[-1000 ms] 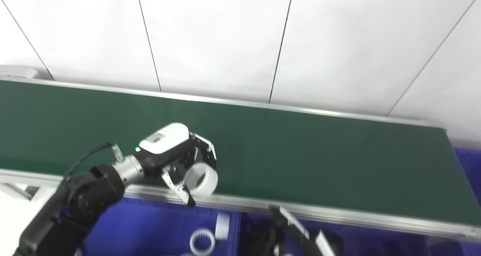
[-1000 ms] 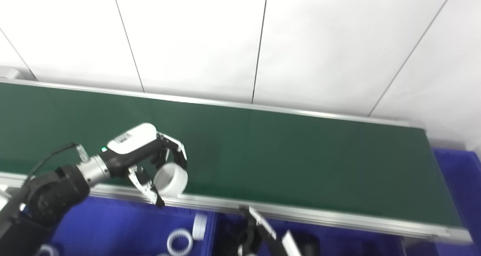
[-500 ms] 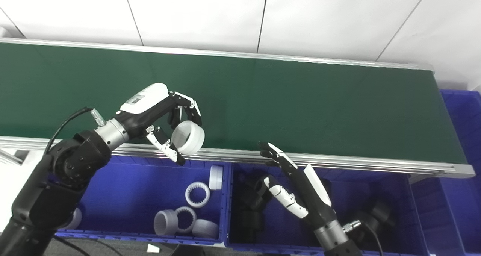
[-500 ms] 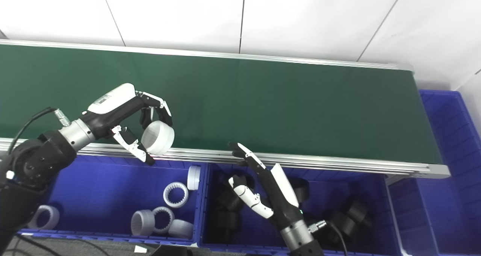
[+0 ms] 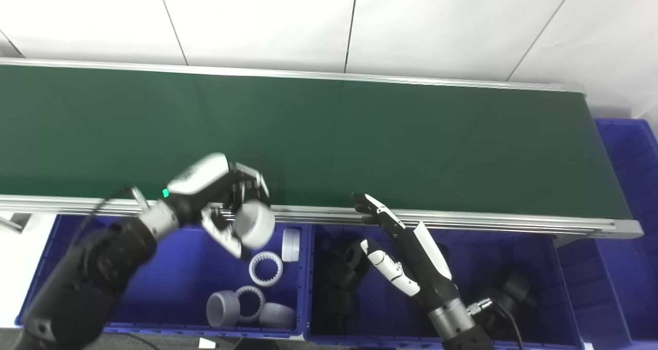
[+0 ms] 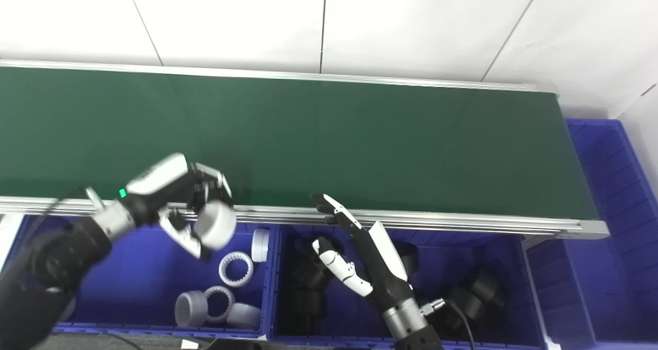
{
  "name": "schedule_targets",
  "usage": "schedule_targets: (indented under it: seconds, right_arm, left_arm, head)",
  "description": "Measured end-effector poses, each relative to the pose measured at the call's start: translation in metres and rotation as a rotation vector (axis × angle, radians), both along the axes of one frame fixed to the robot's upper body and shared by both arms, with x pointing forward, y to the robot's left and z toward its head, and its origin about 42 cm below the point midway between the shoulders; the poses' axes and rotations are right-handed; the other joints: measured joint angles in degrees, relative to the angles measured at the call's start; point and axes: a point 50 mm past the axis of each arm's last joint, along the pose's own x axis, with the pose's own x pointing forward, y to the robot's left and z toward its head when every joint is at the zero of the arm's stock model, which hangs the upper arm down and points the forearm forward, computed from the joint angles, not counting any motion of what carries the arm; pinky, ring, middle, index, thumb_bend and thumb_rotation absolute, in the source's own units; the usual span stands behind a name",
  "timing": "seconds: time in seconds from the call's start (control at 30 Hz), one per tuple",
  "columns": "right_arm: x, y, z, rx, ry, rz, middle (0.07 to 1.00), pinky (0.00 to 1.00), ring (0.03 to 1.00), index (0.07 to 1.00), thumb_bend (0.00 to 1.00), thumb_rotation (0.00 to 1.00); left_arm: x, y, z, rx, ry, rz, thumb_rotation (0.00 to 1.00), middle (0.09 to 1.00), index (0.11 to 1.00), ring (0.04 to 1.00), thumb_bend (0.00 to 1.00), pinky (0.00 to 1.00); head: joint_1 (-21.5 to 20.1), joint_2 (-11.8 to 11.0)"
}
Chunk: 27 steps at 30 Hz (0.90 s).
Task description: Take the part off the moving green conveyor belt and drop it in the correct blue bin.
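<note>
1. One white ring part (image 5: 254, 225) is pinched between thumb and fingers of the left hand (image 5: 221, 201), held over the belt's near rail (image 5: 462, 220) at the back edge of the left blue bin (image 5: 169, 268).
2. White rings (image 5: 266, 268) are already gathered in that bin; black parts (image 5: 339, 268) are seen in the neighbouring bin (image 5: 545, 268), so the left one is judged correct.
3. The part is best carried nearer the bin's middle and lowered before release, so that no bounce off the rail is risked.
4. The right hand (image 5: 396, 252) is held spread and empty over the black-parts bin, clear of the drop.
</note>
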Motion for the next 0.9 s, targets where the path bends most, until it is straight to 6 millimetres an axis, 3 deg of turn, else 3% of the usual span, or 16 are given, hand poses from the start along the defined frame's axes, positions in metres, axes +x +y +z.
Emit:
schedule_targets:
  seconds: [0.13, 0.3, 0.37, 0.53, 0.57, 0.67, 0.73, 0.9]
  right_arm:
    - [-0.001, 0.0, -0.001, 0.001, 0.003, -0.004, 0.906, 0.82, 0.879, 0.9, 0.4, 0.93]
    - [-0.001, 0.0, 0.0, 0.001, 0.003, -0.004, 0.906, 0.81, 0.876, 0.897, 0.41, 0.93]
    - [-0.001, 0.0, 0.0, 0.001, 0.003, -0.005, 0.907, 0.82, 0.879, 0.899, 0.41, 0.94]
    - [-0.001, 0.0, -0.001, 0.001, 0.004, -0.005, 0.906, 0.81, 0.875, 0.896, 0.4, 0.93]
    - [-0.001, 0.0, 0.0, 0.001, 0.003, -0.005, 0.905, 0.81, 0.874, 0.895, 0.41, 0.93]
    - [-0.001, 0.0, 0.0, 0.002, 0.002, -0.004, 0.905, 0.81, 0.872, 0.895, 0.4, 0.93]
    - [-0.001, 0.0, 0.0, 0.003, 0.001, -0.004, 0.903, 0.8, 0.867, 0.894, 0.4, 0.92]
    - [-0.001, 0.0, 0.0, 0.003, 0.001, -0.004, 0.903, 0.8, 0.869, 0.894, 0.39, 0.92]
  left_arm:
    - [-0.006, -0.005, -0.003, -0.02, 0.002, -0.001, 0.0, 0.472, 0.291, 0.264, 0.54, 0.23]
    - [-0.01, -0.007, -0.006, -0.019, 0.03, -0.031, 0.0, 0.475, 0.37, 0.289, 0.54, 0.25]
    - [-0.013, -0.008, -0.009, -0.017, 0.052, -0.047, 0.0, 0.493, 0.41, 0.403, 0.51, 0.27]
    - [-0.02, -0.007, -0.017, 0.027, 0.077, -0.05, 0.0, 0.514, 0.487, 0.463, 0.5, 0.42]
    - [-0.022, -0.007, -0.02, 0.041, 0.078, -0.05, 0.02, 0.666, 0.642, 0.628, 0.67, 0.55]
    - [-0.025, -0.003, -0.029, 0.075, 0.083, -0.049, 0.08, 0.78, 0.736, 0.761, 0.72, 0.68]
    - [-0.026, -0.001, -0.031, 0.092, 0.089, -0.051, 0.12, 0.821, 0.767, 0.802, 0.72, 0.74]
    - [-0.026, 0.003, -0.031, 0.106, 0.091, -0.052, 0.23, 0.841, 0.798, 0.822, 0.69, 0.78]
  head:
    - [0.09, 0.0]
    - [0.18, 0.18]
    - [0.26, 0.18]
    - [0.09, 0.35]
    - [0.18, 0.35]
    - [0.18, 0.35]
    - [0.26, 0.44]
    - [0.26, 0.53]
